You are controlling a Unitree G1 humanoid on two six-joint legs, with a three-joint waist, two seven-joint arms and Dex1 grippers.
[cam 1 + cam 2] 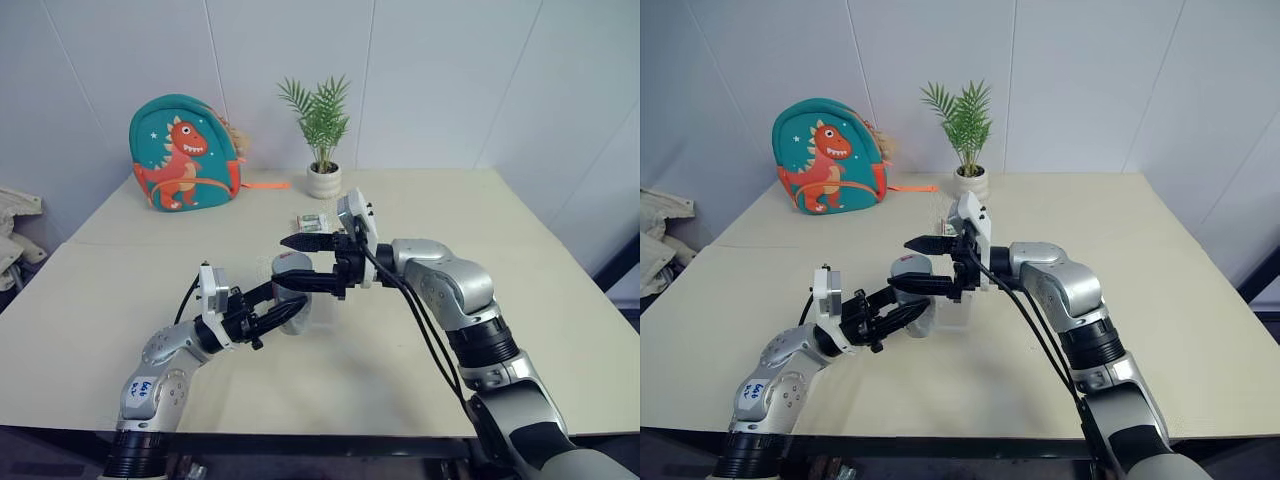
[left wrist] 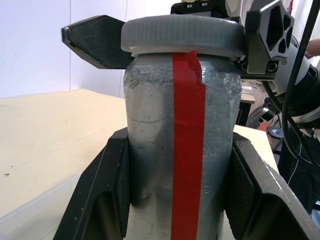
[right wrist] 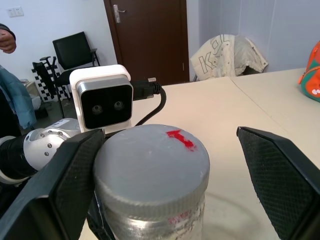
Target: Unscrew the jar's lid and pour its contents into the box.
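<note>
While our left gripper [image 1: 290, 312] is clamped on the jar [image 2: 182, 145], its two black fingers [image 2: 107, 190] press against the sides of the cylinder and keep it upright above the beige table [image 1: 120, 290]. A red strip of tape [image 2: 189, 150] runs down the side of the jar, and its wall looks cloudy and grey, so we cannot tell where the contents are. On top sits the grey lid [image 3: 151, 162], closed on the jar, and a small red mark [image 3: 180, 138] shows on its flat face. Our right gripper [image 1: 303, 265] comes from the right side and stands at the height of the lid, with its jaws spread wide: one finger is on each side of the lid. In the right wrist view one finger [image 3: 65, 187] is just beside the edge of the lid, maybe touching, and the other finger [image 3: 282, 172] is well apart from it. Just behind the jar we see the clear box [image 1: 958, 312] on the table, partly hidden by the grippers. Farther back lies a small white printed packet [image 1: 312, 221], then a white pot with a green plant [image 1: 322, 150], and to the left of it a teal dinosaur backpack [image 1: 183, 152] stands against the wall.
</note>
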